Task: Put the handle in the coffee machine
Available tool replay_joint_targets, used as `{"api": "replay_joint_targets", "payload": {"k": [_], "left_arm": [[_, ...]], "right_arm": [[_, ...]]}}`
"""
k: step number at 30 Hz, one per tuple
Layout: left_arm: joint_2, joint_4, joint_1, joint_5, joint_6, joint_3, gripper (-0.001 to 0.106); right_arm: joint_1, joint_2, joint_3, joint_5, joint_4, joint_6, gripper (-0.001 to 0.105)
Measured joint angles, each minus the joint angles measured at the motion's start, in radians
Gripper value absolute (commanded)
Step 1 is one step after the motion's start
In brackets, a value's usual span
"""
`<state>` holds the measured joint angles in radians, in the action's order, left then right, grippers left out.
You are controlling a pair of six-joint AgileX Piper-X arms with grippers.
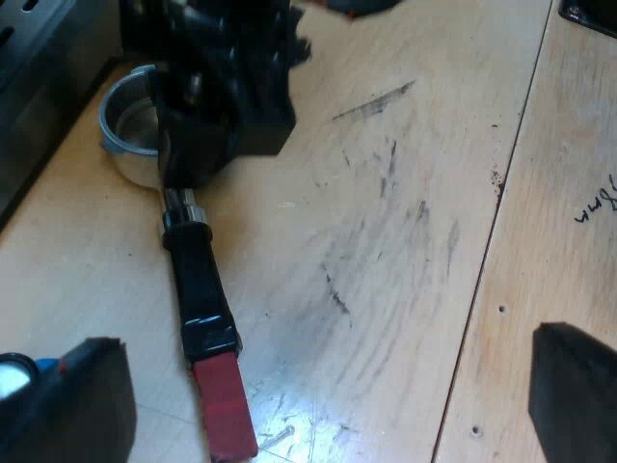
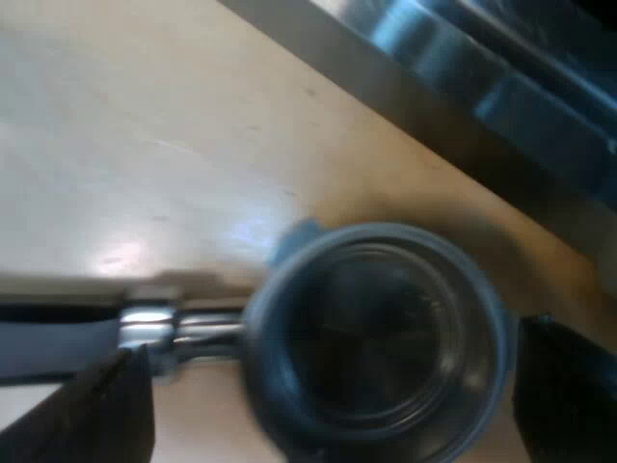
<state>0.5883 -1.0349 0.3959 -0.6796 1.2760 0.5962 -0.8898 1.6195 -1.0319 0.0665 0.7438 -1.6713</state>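
right fingers (image 2: pixel 96 415) were open astride holder (image 2: pixel 376 338) basket, empty | left fingers (image 1: pixel 77 405) wide, empty, near holder | risk: pinch skidding off round rim

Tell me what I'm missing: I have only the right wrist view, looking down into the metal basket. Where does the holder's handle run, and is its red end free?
Observer: The holder lies flat on the wooden table. Its dark handle runs away from the machine, and the red end rests free on the wood.
Operator: Where is the left gripper?
Observer: The left gripper is open above the table, close to the red end, and holds nothing.
Operator: How does my right gripper sit, seen from outside?
Observer: The right gripper is down over the holder's neck, where the handle meets the basket, close to the machine's base.
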Motion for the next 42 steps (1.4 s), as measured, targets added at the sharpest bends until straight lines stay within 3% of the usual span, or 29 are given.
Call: {"api": "replay_joint_targets", "payload": {"k": [14,24,28,29,31,37,42], "left_arm": [[0.000,0.000,0.000,0.000,0.000,0.000,0.085],[0.000,0.000,0.000,0.000,0.000,0.000,0.085],[0.000,0.000,0.000,0.000,0.000,0.000,0.085],[0.000,0.000,0.000,0.000,0.000,0.000,0.085],[0.000,0.000,0.000,0.000,0.000,0.000,0.085],[0.000,0.000,0.000,0.000,-0.002,0.000,0.085],[0.000,0.000,0.000,0.000,-0.002,0.000,0.085]], "right_arm": [[0.000,0.062,0.000,0.066,-0.044,-0.012,0.077],[0.012,0.078,0.000,0.015,-0.046,-0.020,0.072],[0.012,0.078,-0.002,0.006,-0.046,-0.023,0.048],[0.012,0.078,-0.002,0.006,-0.046,-0.023,0.024],[0.012,0.078,-0.002,0.006,-0.040,-0.023,-0.001],[0.012,0.073,-0.008,-0.023,0.000,0.000,0.000],[0.012,0.017,0.000,-0.033,0.071,0.128,0.000]]}}
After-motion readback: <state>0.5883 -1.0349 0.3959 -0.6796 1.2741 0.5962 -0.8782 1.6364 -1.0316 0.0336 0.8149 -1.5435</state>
